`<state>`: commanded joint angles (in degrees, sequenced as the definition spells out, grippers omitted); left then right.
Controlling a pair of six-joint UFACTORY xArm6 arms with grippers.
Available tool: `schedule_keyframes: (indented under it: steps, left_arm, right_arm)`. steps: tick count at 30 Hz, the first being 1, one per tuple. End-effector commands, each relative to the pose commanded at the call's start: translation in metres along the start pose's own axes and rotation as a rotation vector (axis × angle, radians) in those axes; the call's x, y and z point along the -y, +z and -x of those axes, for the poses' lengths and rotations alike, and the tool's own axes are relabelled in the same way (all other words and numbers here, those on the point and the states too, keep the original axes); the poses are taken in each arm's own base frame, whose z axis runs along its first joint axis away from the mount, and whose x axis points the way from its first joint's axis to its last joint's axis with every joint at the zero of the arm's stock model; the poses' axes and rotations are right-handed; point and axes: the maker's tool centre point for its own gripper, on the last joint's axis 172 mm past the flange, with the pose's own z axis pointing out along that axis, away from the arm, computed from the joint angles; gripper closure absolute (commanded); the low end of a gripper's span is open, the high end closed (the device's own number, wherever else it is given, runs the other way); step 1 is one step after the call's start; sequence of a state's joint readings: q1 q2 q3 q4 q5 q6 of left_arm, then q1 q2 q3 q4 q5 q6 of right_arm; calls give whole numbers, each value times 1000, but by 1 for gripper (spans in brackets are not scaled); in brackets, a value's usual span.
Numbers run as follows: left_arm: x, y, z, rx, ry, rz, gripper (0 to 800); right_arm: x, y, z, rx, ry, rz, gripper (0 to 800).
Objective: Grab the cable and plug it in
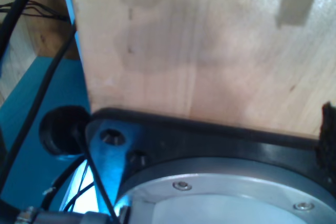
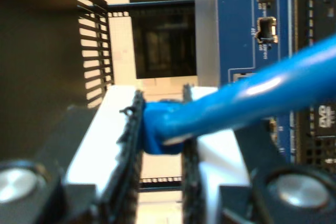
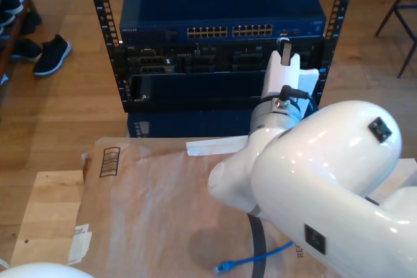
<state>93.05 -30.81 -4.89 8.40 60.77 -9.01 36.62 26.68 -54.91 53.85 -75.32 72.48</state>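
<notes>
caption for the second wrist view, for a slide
My second hand pinches the blue cable beside the blue rack unit.

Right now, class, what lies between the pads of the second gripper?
In the second wrist view, the cable's blue plug end is pinched between my second gripper's pads, with the rack's blue switch just beyond.

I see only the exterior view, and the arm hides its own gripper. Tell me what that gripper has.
Observer: My second gripper is shut on the blue cable, close to its end.
Operator: Report what lies ahead of it.
Observer: A dark rack opening, with a blue panel beside it that carries a small socket.
Operator: Now give me the first wrist view.
Observer: It faces a wooden board above a black base plate.
</notes>
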Motion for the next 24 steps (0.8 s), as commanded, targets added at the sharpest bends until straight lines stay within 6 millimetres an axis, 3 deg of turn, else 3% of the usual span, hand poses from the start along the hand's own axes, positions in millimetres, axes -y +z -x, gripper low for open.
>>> schedule_keyframes:
  steps: [11,24]
  left_arm:
    - [0,0,0,0,2,0,2]
    - [0,0,0,0,2,0,1]
  right_arm:
    - [-18,19,23,-17,18,-68,800]
    - [-37,51,10,-68,-16,-83,800]
